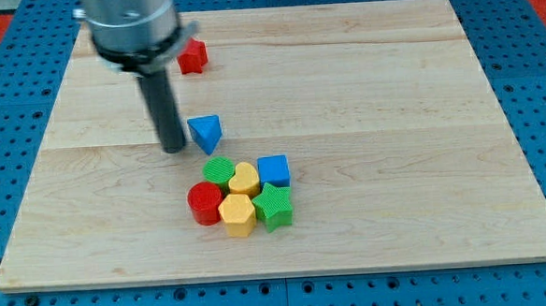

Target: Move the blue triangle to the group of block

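Observation:
The blue triangle (206,133) lies on the wooden board, a little above the group. The group sits at the board's lower middle: a green round block (220,170), a yellow heart (244,179), a blue cube (274,171), a red cylinder (204,203), a yellow hexagon (237,214) and a green star (274,205), all touching. My tip (174,149) stands just left of the blue triangle, very close to it; I cannot tell if they touch.
A red star-shaped block (192,56) lies alone near the board's top, partly behind my arm's body (131,25). The wooden board (421,117) rests on a blue perforated base.

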Controlling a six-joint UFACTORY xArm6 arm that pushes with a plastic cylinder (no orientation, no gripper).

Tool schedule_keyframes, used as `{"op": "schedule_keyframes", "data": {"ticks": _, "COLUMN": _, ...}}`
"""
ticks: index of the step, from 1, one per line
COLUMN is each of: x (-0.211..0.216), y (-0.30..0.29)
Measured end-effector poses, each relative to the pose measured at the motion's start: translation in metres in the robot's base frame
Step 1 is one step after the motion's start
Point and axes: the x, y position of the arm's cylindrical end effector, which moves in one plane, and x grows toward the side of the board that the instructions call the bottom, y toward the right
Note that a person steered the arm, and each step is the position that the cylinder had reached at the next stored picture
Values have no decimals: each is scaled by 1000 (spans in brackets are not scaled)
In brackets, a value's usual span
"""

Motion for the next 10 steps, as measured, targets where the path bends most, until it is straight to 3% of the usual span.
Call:
{"op": "schedule_keyframes", "data": {"ticks": 1, "x": -27, "y": -29}}
{"op": "schedule_keyframes", "data": {"ticks": 2, "x": -35, "y": 4}}
{"op": "schedule_keyframes", "data": {"ticks": 7, "x": -3, "y": 46}}
{"op": "schedule_keyframes", "data": {"ticks": 9, "x": -53, "y": 31}}
{"op": "schedule_keyframes", "data": {"ticks": 10, "x": -43, "y": 63}}
